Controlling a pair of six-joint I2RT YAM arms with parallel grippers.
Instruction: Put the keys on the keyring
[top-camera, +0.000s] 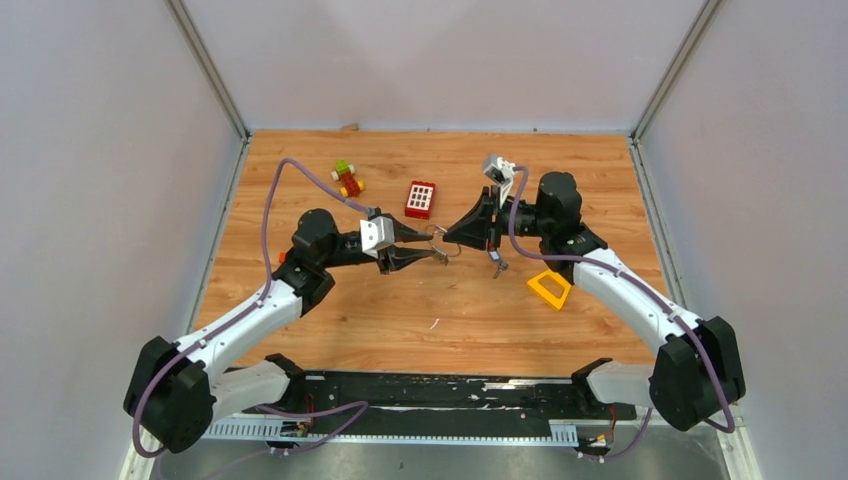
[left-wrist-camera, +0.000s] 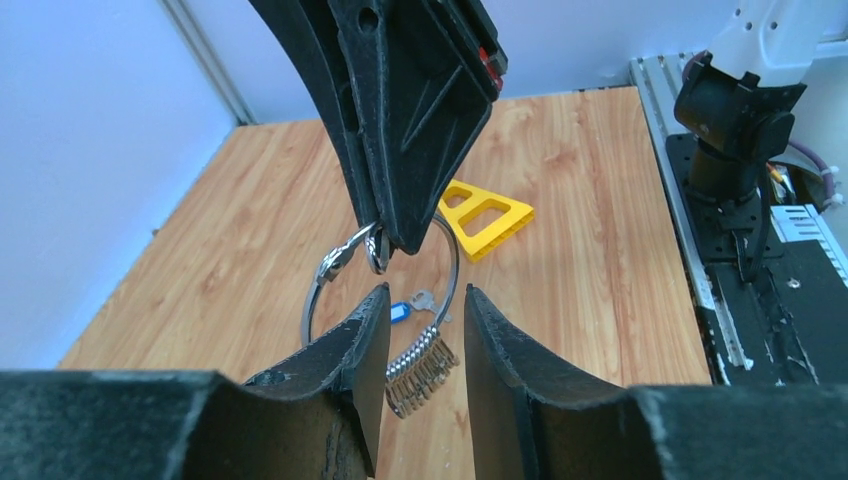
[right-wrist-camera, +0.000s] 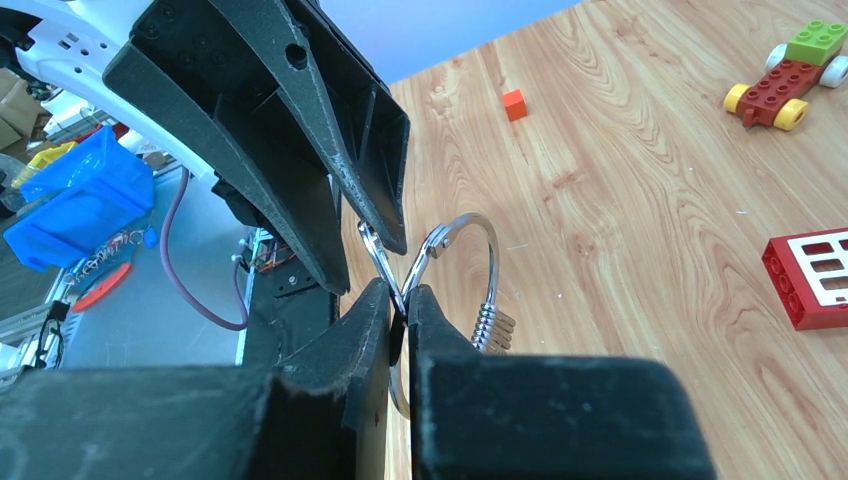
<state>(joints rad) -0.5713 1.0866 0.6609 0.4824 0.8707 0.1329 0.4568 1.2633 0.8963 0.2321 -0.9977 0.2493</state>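
**A:** Where's the keyring (right-wrist-camera: 494, 265)?

**B:** In mid-air between your arms. Your right gripper (right-wrist-camera: 398, 300) is pinched shut on its wire. A row of small metal rings on it hangs between the parted jaws of your left gripper (left-wrist-camera: 425, 300).

**A:** Advice?

**B:** Hold the right steady and close the left gently on the keyring.

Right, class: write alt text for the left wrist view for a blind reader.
The right gripper pinches the keyring from above, while a row of small metal rings hangs on it inside the open left gripper. A yellow triangular block lies behind on the wooden table.
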